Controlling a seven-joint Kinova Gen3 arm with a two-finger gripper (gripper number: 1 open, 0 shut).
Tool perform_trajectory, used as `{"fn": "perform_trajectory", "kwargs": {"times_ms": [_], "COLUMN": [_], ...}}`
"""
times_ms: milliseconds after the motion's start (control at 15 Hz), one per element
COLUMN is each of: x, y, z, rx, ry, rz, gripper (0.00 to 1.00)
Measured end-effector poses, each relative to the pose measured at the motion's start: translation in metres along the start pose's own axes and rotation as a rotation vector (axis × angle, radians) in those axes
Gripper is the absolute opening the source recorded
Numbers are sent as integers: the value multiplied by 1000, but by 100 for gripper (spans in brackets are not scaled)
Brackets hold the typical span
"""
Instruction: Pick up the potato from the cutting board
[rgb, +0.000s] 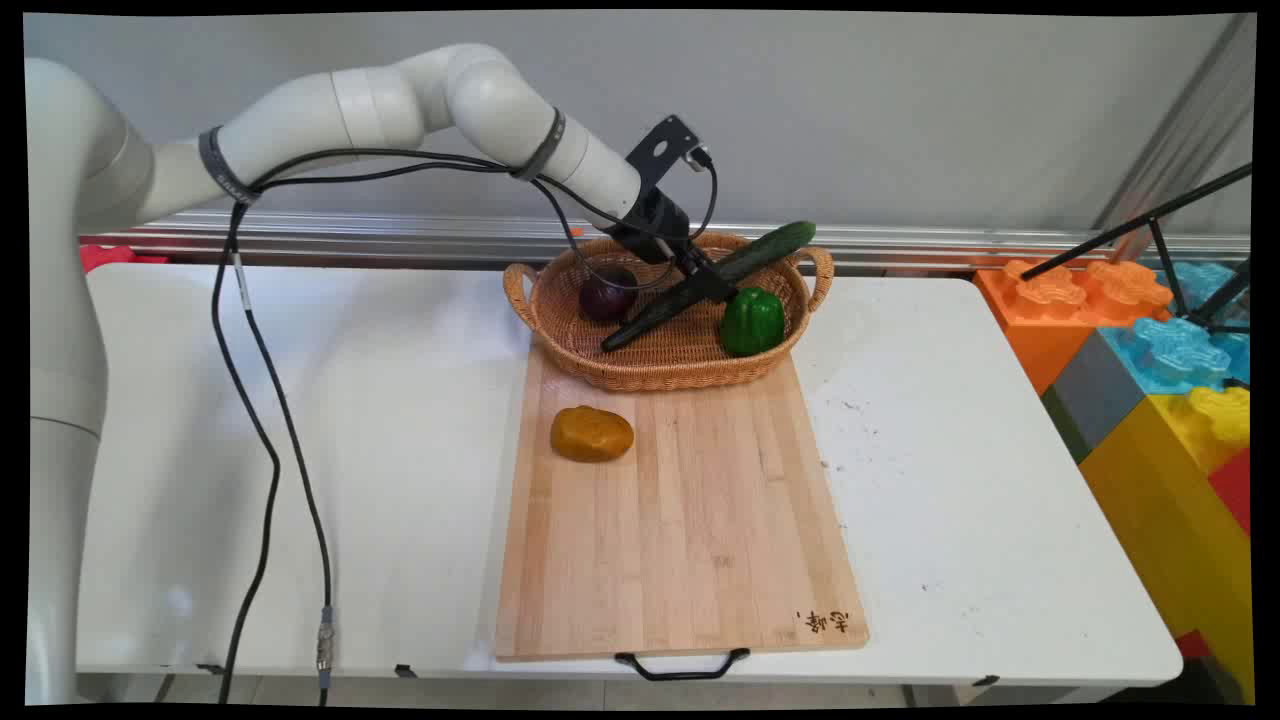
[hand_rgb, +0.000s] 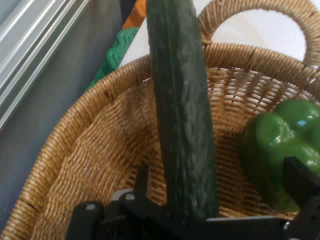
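White table (rgb: 400, 420), grey wall behind, wicker basket (rgb: 640, 372) sitting on the 12 o'clock end of a wooden cutting board (rgb: 690, 520).
Gripper (rgb: 700, 285) reaches into the basket, fingers open around a long dark cucumber (rgb: 770, 245) at about mid-length; the cucumber is tilted, low end inside the basket toward 8 o'clock, high end poking over the rim toward 2 o'clock near the handle. Hand view: cucumber (hand_rgb: 182, 125) runs up between the fingers, green bell pepper (hand_rgb: 280, 145) just beside it at 3 o'clock. Purple onion (rgb: 607, 292) in the basket at 9 o'clock of the gripper. Brown potato (rgb: 592, 434) on the board, outside the basket, at 7 o'clock. Coloured toy blocks (rgb: 1160, 370) off the table's 3 o'clock side.
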Motion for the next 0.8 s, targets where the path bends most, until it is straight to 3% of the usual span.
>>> {"fn": "perform_trajectory", "kwargs": {"times_ms": [533, 800], "x": [15, 7], "y": [30, 51], "z": [-60, -121], "rx": [-19, -56], "ry": [47, -18], "rz": [-1, 26], "gripper": [100, 100]}}
